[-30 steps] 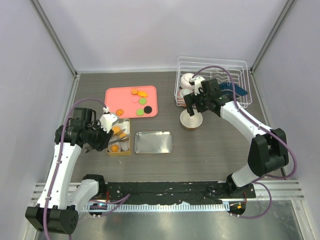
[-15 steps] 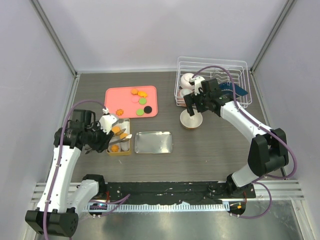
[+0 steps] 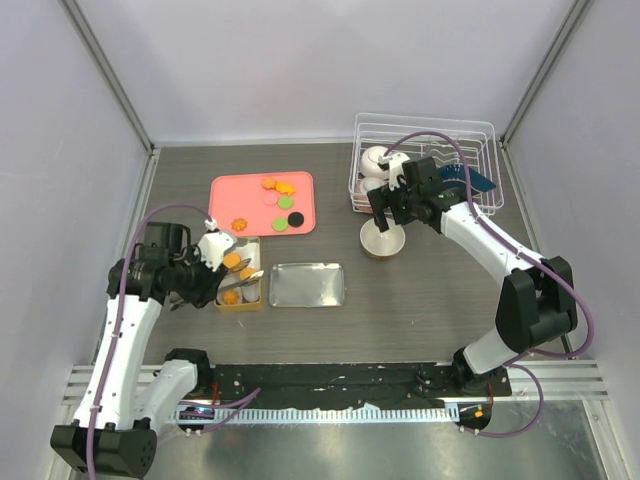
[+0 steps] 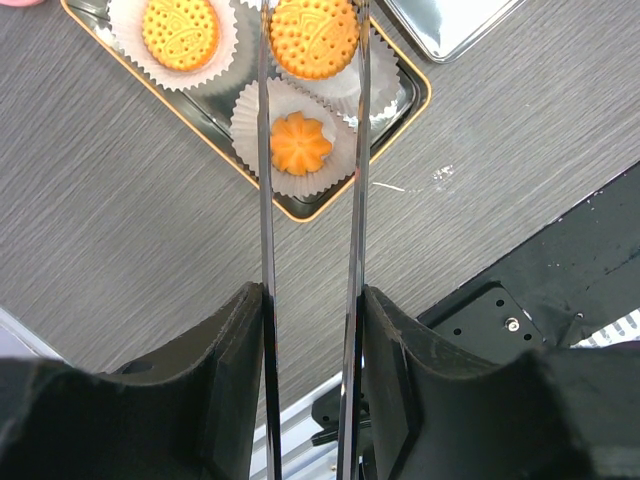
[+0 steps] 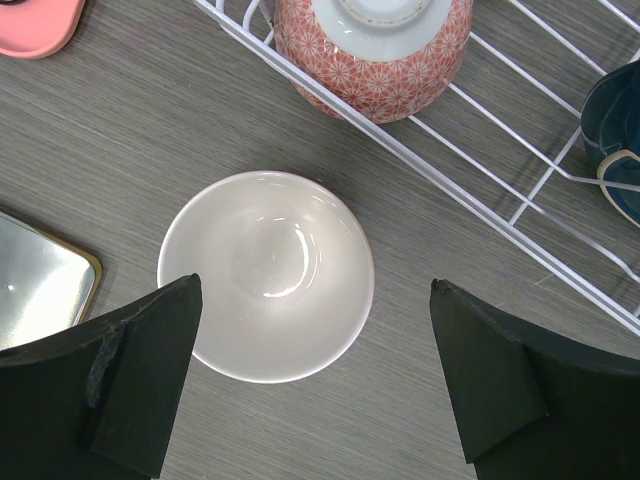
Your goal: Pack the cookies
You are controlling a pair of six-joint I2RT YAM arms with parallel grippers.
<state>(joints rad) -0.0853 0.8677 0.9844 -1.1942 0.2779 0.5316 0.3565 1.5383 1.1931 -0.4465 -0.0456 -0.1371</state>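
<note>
- Left wrist view: my left gripper (image 4: 310, 295) is clamped shut on a pair of tweezers (image 4: 264, 200). Their long blades reach into the tin (image 4: 395, 95), where my blunt fingers would crush the paper.
- The blade tips press on both edges of a round orange cookie (image 4: 313, 38) above a white paper cup (image 4: 345, 88). I cannot tell whether the cookie hangs in the tips or already rests in the cup.
- Nearer me, a flower-shaped cookie (image 4: 300, 142) sits in a cup of its own, and another round cookie (image 4: 180, 32) fills the cup beside it. I judge the cups are there to keep each piece apart.
- In the top view the remaining cookies (image 3: 278, 200) lie on the pink tray (image 3: 228, 190) just beyond the tin, a short carry for me.
- The lid (image 3: 307, 284) lies flat beside the tin, off so that I can fill it.
- My right gripper (image 5: 315, 300) hovers with its fingers wide apart and empty over a white bowl (image 5: 265, 275) near the wire rack (image 5: 480, 130), well clear of the packing.
</note>
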